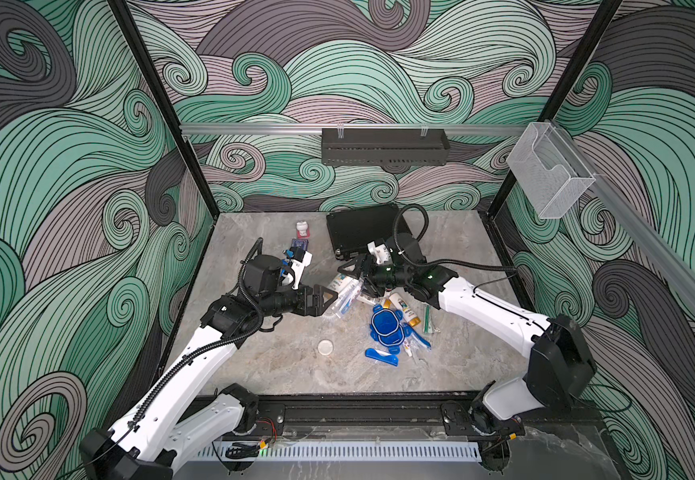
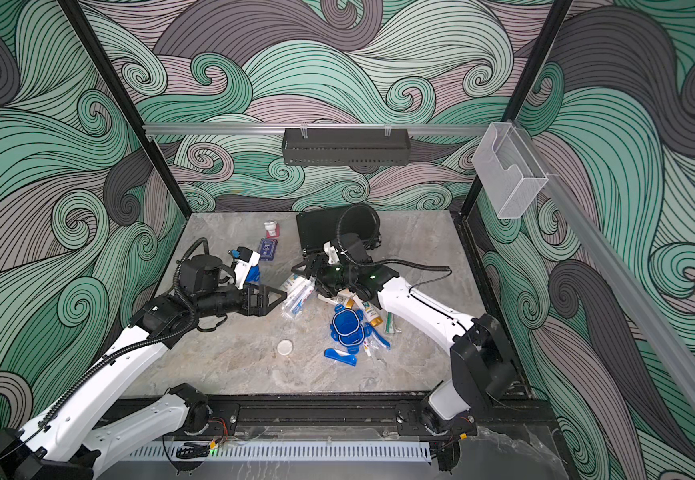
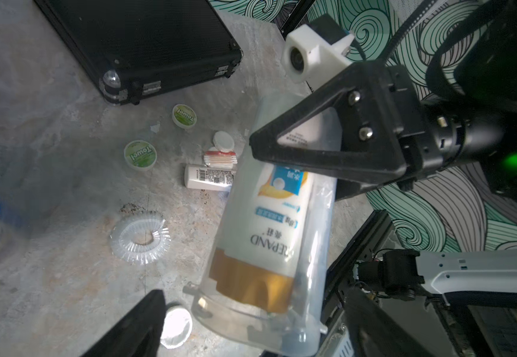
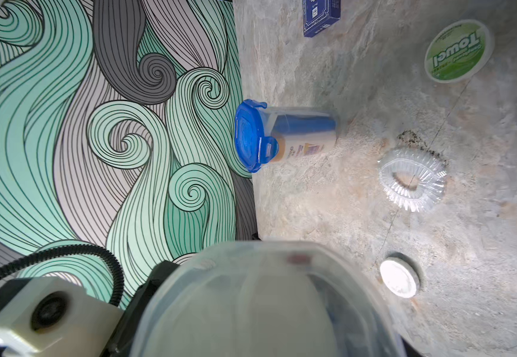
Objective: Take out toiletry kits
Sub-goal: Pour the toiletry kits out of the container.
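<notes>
A lidless clear tumbler (image 1: 343,293) (image 2: 295,295) hangs tilted above the table between both arms, with a gold-capped white bottle (image 3: 266,222) and a blue toothbrush inside. My right gripper (image 1: 347,272) is shut on its base end, which fills the right wrist view (image 4: 251,303) and hides the jaws. My left gripper (image 1: 331,297) (image 3: 254,309) is open, its fingers on either side of the tumbler's open mouth. A second tumbler (image 4: 282,136) with its blue lid on stands by the left wall. Blue lids (image 1: 385,326), bottles (image 1: 404,309) and tubes lie loose on the table.
The black briefcase (image 1: 362,230) lies closed at the back. A dark-blue card box (image 1: 300,244) sits behind my left wrist. Two green towel discs (image 3: 139,154), a crinkled clear plastic ring (image 3: 141,239) and a white disc (image 1: 325,347) lie on the marble table (image 1: 279,374).
</notes>
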Controlling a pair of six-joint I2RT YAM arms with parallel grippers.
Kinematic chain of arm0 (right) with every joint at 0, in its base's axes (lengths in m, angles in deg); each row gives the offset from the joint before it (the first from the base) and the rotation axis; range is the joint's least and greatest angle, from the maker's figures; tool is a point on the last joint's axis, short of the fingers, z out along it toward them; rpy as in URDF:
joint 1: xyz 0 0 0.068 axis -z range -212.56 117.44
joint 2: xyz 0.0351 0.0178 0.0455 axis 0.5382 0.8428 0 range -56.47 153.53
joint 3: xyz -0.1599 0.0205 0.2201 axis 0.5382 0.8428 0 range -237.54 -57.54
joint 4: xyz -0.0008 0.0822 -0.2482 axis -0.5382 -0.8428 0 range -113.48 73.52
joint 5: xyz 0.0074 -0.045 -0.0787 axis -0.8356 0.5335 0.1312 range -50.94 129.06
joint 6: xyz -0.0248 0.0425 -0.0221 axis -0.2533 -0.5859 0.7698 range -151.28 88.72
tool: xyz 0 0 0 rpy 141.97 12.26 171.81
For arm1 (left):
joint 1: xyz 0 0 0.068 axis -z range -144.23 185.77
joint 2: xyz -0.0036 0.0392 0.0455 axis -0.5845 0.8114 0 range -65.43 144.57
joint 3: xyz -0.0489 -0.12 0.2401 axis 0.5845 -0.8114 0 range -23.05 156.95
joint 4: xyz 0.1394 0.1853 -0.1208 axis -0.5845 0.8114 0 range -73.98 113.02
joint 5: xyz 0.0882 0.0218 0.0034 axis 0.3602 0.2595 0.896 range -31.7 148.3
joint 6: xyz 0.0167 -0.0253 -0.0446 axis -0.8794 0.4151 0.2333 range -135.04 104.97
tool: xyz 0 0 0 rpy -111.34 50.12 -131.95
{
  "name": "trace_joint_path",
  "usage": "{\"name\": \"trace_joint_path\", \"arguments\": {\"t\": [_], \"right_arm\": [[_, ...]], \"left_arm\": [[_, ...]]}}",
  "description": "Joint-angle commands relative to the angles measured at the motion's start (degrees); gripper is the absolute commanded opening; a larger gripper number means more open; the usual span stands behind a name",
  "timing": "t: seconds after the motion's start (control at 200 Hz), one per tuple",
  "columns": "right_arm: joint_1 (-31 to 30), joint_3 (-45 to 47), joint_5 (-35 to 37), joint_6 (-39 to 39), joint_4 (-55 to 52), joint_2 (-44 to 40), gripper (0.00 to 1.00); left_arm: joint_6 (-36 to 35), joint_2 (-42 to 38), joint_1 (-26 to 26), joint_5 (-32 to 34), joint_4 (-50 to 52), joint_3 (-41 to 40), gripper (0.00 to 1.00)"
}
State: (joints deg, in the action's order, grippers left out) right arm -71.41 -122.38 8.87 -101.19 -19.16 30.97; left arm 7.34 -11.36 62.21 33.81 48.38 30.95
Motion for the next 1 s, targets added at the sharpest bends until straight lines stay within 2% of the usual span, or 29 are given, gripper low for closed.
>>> {"name": "trace_joint_path", "arguments": {"t": [0.0, 0.06, 0.13, 0.2, 0.27, 0.345, 0.455, 0.555, 0.735, 0.926, 0.996], "right_arm": [[2.2, 2.4, -4.1, -7.8, 10.9, -1.6, 0.59], [3.0, 3.5, -4.8, -9.7, 13.0, -1.8, 0.59], [3.4, 4.2, -4.7, -10.6, 13.8, -2.3, 0.59], [3.6, 4.7, -4.6, -11.8, 15.0, -2.7, 0.59], [3.6, 5.0, -4.9, -12.8, 15.9, -2.8, 0.59], [3.6, 5.0, -5.2, -13.7, 16.6, -2.8, 0.59], [3.6, 4.6, -5.1, -13.7, 16.2, -3.1, 0.58], [3.6, 4.6, -4.9, -14.2, 16.6, -3.2, 0.58], [3.6, 5.5, -4.8, -14.2, 17.0, -3.6, 0.57], [3.7, 6.1, -5.3, -15.1, 18.3, -3.3, 0.57], [3.9, 5.9, -5.2, -15.2, 18.2, -3.3, 0.57]], "left_arm": [[1.1, -2.7, 0.4, -1.5, 3.2, -0.4, 0.71], [1.8, -5.4, 0.4, -2.2, 1.6, -2.8, 0.67], [4.6, -9.2, 0.4, -2.8, -3.0, -6.6, 0.51], [7.8, -12.7, 0.4, -4.5, -11.2, -11.3, 0.50], [9.0, -14.0, 0.4, -3.9, -14.6, -13.4, 0.44], [9.0, -12.2, 0.4, -3.1, -15.3, -13.0, 0.40], [9.0, -7.0, 0.4, -6.1, -15.0, -9.8, 0.34], [8.6, -2.6, 0.4, -6.2, -13.7, -6.7, 0.28], [10.0, -0.3, 0.4, -5.8, -17.8, -6.4, 0.25], [10.6, -0.1, 0.4, -4.6, -20.3, -7.4, 0.29], [10.8, 0.5, 0.4, -6.0, -21.0, -7.6, 0.29]]}}
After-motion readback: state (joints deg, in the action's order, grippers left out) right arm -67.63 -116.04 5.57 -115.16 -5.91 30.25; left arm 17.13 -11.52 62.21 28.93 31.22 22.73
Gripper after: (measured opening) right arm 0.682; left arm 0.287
